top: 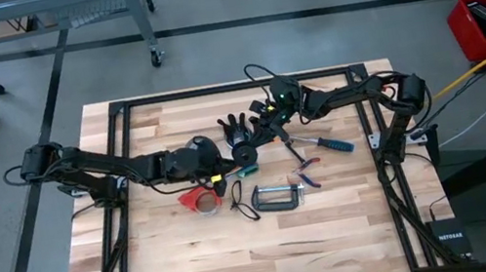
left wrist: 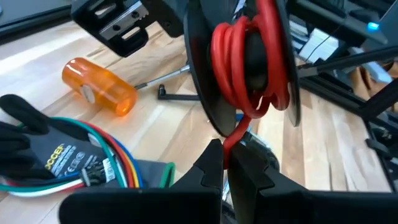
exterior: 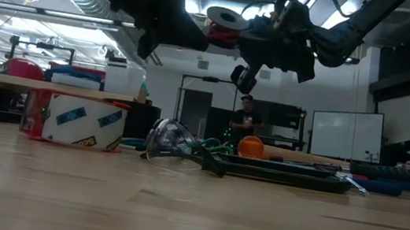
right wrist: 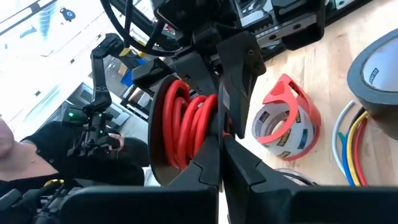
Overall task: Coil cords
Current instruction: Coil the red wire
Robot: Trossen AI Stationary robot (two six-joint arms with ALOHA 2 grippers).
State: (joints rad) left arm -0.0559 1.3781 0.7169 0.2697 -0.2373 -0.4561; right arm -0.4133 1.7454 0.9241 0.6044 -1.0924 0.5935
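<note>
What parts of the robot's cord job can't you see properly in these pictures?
- High view: the red cord on the spool is too small, hidden between both arms.
- Left wrist view: the left gripper pinches the red cord; where it ends is cut off.
- Right wrist view: the right gripper grips the spool's rim, which hides the far side.
- Low view: the loose cords are blocked by the clamp.

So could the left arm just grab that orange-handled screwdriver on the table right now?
Probably not yet: the left gripper has its fingers shut on the red cord wound on the spool, raised above the table. The screwdriver lies beneath the right gripper and arm.
</note>
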